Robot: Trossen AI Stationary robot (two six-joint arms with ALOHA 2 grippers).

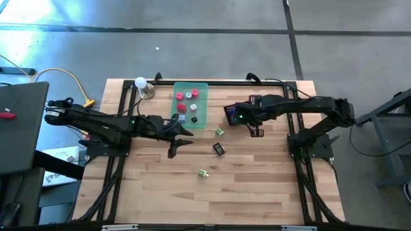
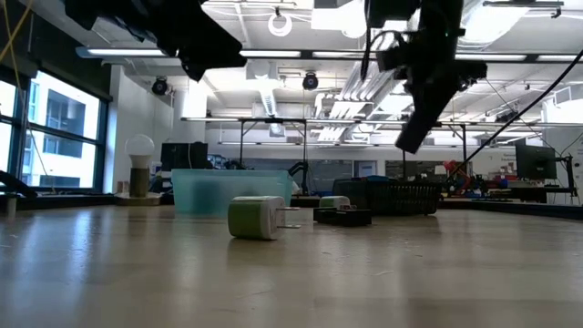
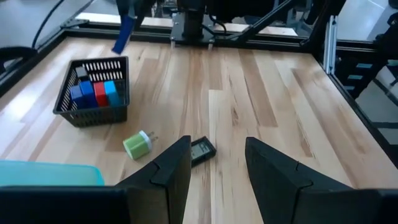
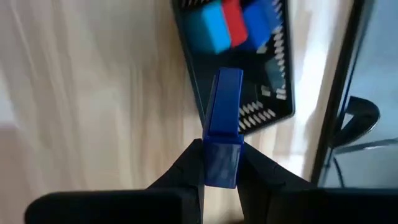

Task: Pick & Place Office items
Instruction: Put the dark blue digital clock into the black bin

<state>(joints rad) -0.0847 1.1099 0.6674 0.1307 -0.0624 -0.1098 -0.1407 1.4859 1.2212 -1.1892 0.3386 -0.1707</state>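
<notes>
Two green-and-white plugs [image 1: 219, 131], one black piece [image 1: 219, 149], one basket [image 3: 93, 93], one tray [image 1: 200, 86].

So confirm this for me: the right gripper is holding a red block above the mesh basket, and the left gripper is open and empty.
Wrong on the colour. In the right wrist view the right gripper is shut on a blue block, not a red one, above the mesh basket. The rest stands: the left wrist view shows the left gripper open and empty.
</notes>
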